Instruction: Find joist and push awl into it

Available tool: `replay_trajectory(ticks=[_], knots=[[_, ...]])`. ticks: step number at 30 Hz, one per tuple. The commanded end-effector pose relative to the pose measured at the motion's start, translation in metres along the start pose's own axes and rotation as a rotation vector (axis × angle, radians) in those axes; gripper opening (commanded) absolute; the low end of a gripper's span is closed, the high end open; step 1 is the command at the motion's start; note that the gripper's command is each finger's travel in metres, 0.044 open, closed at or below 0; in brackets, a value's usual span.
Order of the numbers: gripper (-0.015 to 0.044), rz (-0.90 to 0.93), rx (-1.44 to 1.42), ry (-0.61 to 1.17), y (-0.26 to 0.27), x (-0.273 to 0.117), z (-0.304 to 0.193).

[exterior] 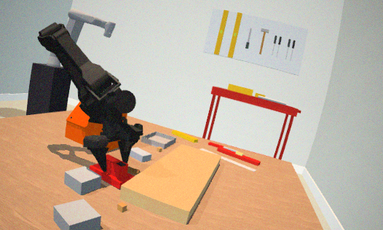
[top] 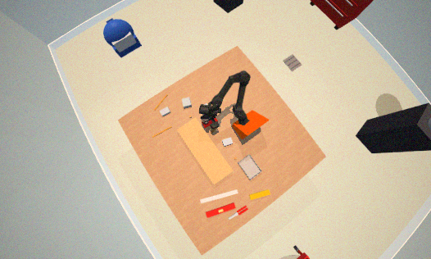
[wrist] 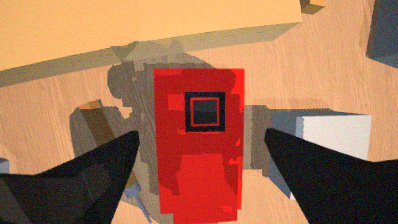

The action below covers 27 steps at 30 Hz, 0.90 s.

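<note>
The red stud finder rests on the table beside one end of the tan floor panel. My gripper is open and empty, with its fingertips low on either side of the stud finder's raised body. In the wrist view there is a gap on each side. The awl, with a brown handle and grey shaft, lies on the table left of the stud finder in the wrist view, partly behind the left finger. The grey tray is empty. The joist is hidden.
A grey block stands close to the stud finder, behind the right finger in the wrist view. Another block lies between panel and tray. An orange box stands by the arm's base. A small wooden cube lies near the panel.
</note>
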State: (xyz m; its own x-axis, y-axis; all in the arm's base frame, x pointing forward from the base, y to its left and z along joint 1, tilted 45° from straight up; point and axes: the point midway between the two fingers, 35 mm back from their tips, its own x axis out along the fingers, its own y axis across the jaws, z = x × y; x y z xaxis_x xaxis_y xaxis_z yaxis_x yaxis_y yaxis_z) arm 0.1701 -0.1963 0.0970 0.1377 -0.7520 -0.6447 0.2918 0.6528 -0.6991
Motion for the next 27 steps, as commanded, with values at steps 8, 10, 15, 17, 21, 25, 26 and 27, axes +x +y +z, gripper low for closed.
replay_trajectory(ticks=[8,10,15,17,21,25,26,27], knots=[[0.0387,0.001,-0.008,0.005,0.0008,0.0119,-0.0059],[0.0335,0.001,-0.008,0.005,0.0008,0.0119,-0.0059],[0.0302,0.001,-0.008,0.005,0.0008,0.0119,-0.0059],[0.0288,0.001,-0.008,0.005,0.0008,0.0119,-0.0059],[0.0262,0.001,-0.008,0.005,0.0008,0.0119,-0.0059],[0.0235,0.001,-0.008,0.005,0.0008,0.0119,-0.0059],[0.0228,0.001,-0.008,0.005,0.0008,0.0119,-0.0059],[0.0222,0.001,-0.008,0.005,0.0008,0.0119,-0.0059]])
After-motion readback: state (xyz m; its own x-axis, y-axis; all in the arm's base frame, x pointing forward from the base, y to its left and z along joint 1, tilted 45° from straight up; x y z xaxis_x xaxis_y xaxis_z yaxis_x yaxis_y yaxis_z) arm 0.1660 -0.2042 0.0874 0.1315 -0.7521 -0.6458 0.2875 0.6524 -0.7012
